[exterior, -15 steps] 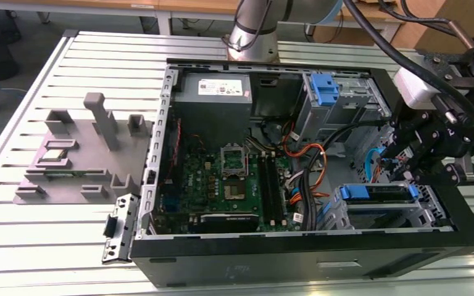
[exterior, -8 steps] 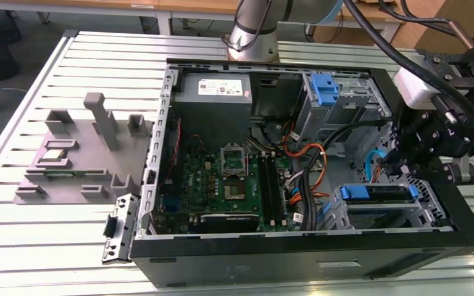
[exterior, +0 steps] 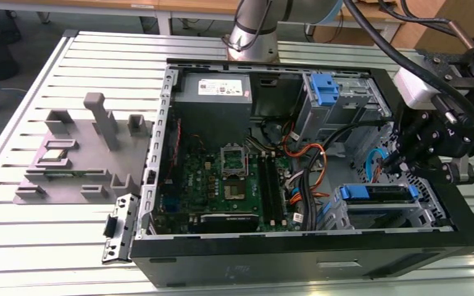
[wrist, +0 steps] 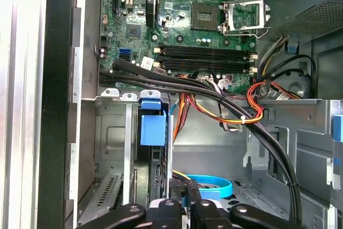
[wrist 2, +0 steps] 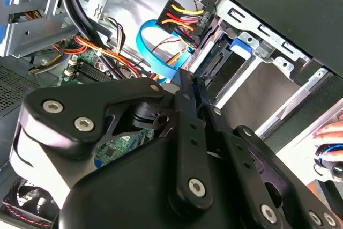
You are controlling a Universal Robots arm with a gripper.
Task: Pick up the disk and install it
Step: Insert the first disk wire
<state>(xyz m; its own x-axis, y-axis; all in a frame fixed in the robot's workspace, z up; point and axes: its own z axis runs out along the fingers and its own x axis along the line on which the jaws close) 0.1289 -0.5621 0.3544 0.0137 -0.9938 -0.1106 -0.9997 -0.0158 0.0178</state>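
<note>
Open computer case (exterior: 220, 259) on slatted table (exterior: 23, 234), grey fixture block (exterior: 81, 154) well apart from gripper toward exterior view's left. Green motherboard (exterior: 229, 185) mid-case. Disk (exterior: 374, 193), blue carrier showing, seated in drive cage (exterior: 431, 213) just below gripper (exterior: 403, 161); in first wrist view its blue tab (wrist: 152, 128) sits directly ahead of fingertips (wrist: 170, 207). Jaws clenched on blue cable, as both wrist views show.
</note>
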